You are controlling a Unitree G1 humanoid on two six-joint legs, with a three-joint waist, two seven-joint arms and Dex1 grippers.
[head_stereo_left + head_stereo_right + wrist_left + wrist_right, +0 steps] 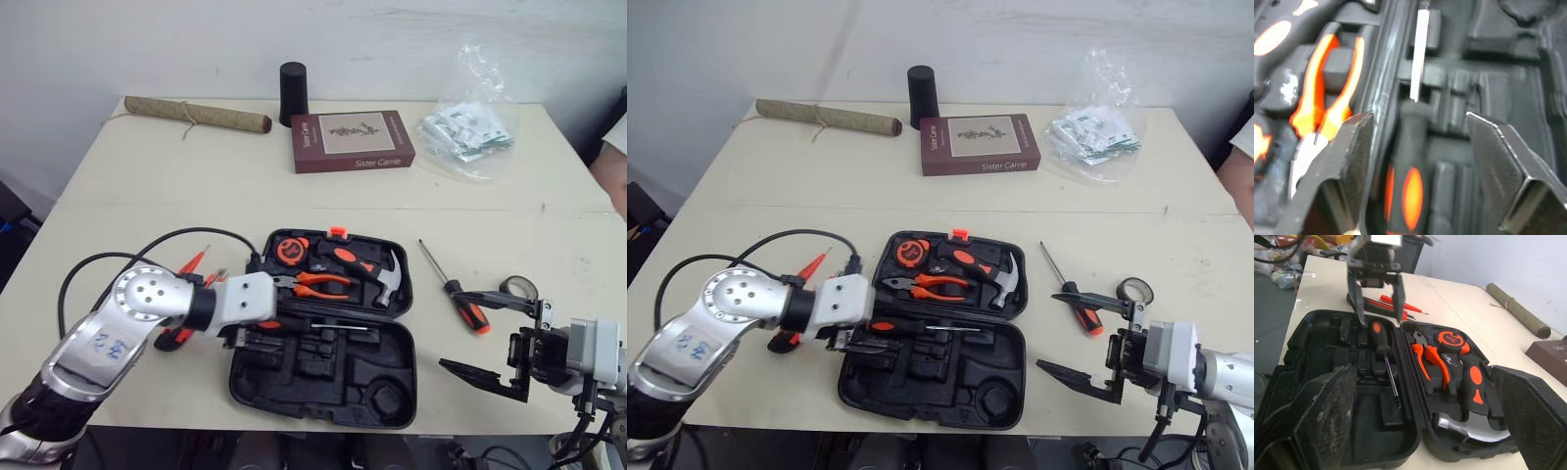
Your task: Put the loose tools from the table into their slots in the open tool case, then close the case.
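With the fingers of my left gripper spread either side of the screwdriver lying in the tool case, touching neither, and my right gripper spread wider, I'd judge it light, stiff, and best pinched at the fat handle.

Red-handled tools left of case: mostly hidden behind L arm, type unclear. Person's arm cut off at R edge. Bag contents, far counter: too small to ID. Hammer head clear of R gripper fingers.
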